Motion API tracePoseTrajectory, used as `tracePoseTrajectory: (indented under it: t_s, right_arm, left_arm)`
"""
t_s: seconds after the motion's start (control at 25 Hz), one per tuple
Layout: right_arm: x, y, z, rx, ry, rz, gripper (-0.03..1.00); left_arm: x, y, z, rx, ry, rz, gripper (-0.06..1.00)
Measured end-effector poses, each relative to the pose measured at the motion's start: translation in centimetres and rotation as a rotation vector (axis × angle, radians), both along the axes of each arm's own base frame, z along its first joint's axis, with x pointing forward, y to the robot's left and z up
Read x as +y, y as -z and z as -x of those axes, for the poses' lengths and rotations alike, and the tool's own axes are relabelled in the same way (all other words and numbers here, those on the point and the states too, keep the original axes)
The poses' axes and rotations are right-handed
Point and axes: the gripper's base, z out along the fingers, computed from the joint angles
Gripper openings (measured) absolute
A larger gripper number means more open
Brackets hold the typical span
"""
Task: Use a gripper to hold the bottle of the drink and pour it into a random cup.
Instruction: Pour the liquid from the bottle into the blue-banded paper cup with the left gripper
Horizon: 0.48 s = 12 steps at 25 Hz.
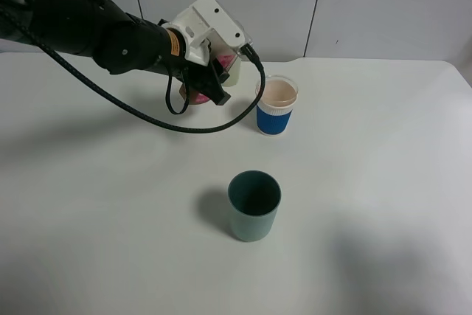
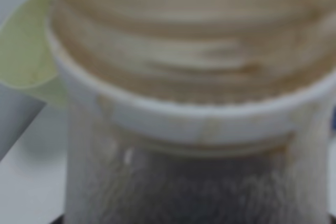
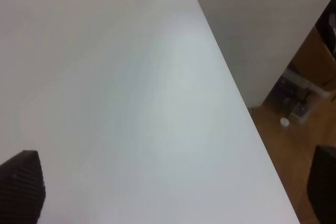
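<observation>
The left hand (image 1: 210,79) grips the bottle (image 1: 198,97) (pink label) just beside the cup (image 1: 276,112).

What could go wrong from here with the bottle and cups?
The clear plastic cup with the blue sleeve already looks nearly full of pale drink, so more pouring may overflow it. The pale green tumbler stands just behind the left gripper holding the small clear pink-labelled bottle; a swing could topple it. The black cable hangs close to that cup's rim.
</observation>
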Motion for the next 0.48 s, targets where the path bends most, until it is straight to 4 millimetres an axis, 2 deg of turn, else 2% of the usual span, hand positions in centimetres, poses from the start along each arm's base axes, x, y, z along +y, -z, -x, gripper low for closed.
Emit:
tracePoseTrajectory:
  t_s: [0.2, 0.48]
  right_arm:
    - [0.0, 0.0, 0.0, 0.0, 0.0, 0.0, 1.0]
    - [0.0, 0.0, 0.0, 0.0, 0.0, 0.0, 1.0]
  left_arm:
    - [-0.5, 0.3, -0.4, 0.002, 0.02, -0.05, 0.35]
    - [-1.7, -0.5, -1.8, -0.021, 0.021, -0.053, 0.35]
